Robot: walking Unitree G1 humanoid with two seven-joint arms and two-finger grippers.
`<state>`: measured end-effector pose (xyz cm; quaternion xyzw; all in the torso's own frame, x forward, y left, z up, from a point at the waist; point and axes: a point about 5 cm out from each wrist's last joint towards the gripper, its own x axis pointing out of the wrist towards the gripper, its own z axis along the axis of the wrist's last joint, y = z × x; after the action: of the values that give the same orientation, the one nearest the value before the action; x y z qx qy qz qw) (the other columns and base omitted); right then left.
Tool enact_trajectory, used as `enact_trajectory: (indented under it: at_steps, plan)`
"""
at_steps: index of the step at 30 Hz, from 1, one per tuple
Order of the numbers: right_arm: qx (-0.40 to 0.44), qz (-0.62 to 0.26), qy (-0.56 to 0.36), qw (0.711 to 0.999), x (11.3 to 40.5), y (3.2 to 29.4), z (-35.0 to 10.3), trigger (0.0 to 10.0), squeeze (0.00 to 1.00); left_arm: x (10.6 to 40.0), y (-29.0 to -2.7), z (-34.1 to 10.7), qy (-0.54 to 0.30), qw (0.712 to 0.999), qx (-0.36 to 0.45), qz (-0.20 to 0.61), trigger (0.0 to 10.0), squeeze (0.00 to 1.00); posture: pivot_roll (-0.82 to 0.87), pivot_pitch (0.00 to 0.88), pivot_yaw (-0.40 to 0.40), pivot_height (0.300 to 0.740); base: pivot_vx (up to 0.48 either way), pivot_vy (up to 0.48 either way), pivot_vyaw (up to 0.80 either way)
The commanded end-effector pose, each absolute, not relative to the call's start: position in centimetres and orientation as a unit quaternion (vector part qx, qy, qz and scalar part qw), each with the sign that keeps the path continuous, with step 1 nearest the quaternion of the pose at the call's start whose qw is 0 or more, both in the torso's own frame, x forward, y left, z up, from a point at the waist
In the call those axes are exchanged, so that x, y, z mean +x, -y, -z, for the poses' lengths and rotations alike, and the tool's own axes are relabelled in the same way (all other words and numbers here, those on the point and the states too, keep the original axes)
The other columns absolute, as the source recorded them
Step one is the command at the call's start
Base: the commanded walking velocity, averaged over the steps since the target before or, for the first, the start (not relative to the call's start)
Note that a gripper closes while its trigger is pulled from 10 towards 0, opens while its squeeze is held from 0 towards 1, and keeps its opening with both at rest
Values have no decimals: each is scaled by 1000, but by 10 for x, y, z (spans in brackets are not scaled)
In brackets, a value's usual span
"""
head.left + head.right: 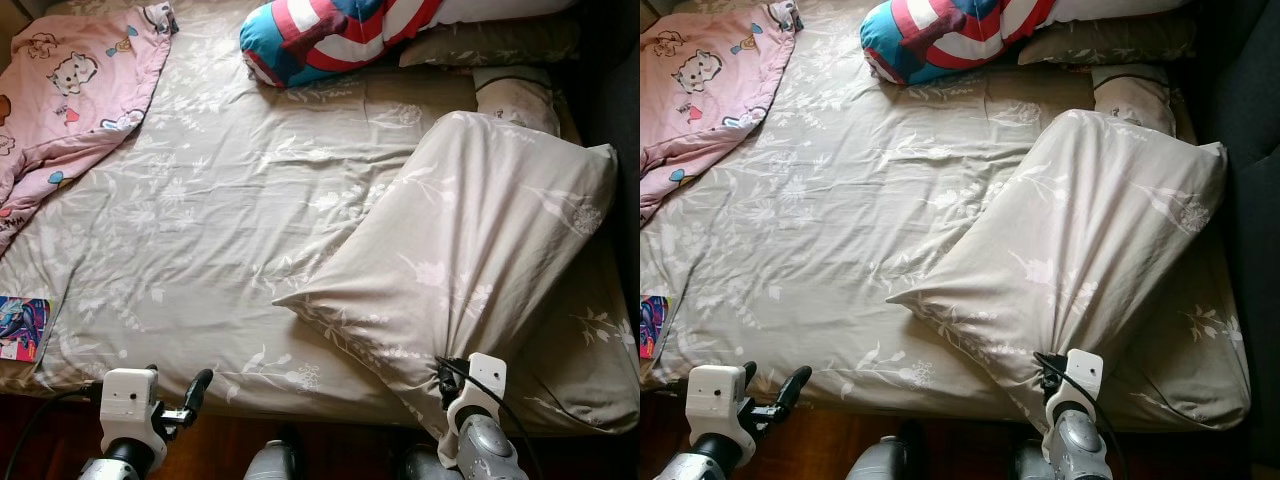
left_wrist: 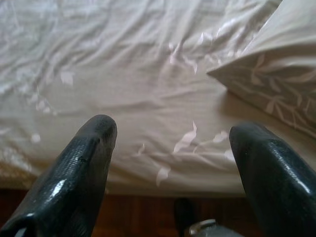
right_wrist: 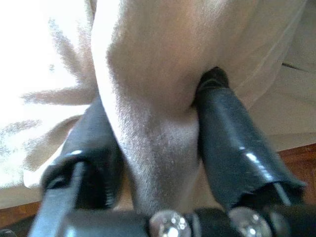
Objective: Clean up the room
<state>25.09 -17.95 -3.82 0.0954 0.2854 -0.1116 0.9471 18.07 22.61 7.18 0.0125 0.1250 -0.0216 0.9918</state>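
Observation:
A large beige pillow (image 1: 470, 250) with a pale leaf print lies aslant on the right half of the bed (image 1: 200, 220). My right gripper (image 3: 158, 148) is shut on a bunched fold of the pillow's cover at its near end, by the bed's front edge. Cloth fills the gap between its two black fingers (image 3: 232, 143). My left gripper (image 2: 173, 153) is open and holds nothing. It hovers just off the bed's front edge at the left (image 1: 195, 390), pointing toward the mattress.
A pink cartoon blanket (image 1: 70, 90) is heaped at the bed's far left. A red, white and blue cushion (image 1: 320, 35) and other pillows (image 1: 490, 45) lie along the head. A colourful book (image 1: 22, 328) rests at the left edge. Dark wood floor (image 1: 330, 440) runs below.

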Motion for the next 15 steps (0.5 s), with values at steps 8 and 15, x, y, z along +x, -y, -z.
enact_trajectory:
  at_steps: [8, 15]
  plan:
    - [98, 79, -386, 914, 207, 156, 72, 0, 0, 175, -235, -56, -152, 988, 8, 7, 10000, 0, 166, 388, 171, 740, 0, 0, 0]
    - [93, 78, -386, 915, 207, 160, 72, 0, 0, 182, -230, -53, -147, 989, 1, 11, 10000, 0, 149, 382, 160, 740, 0, 0, 0]
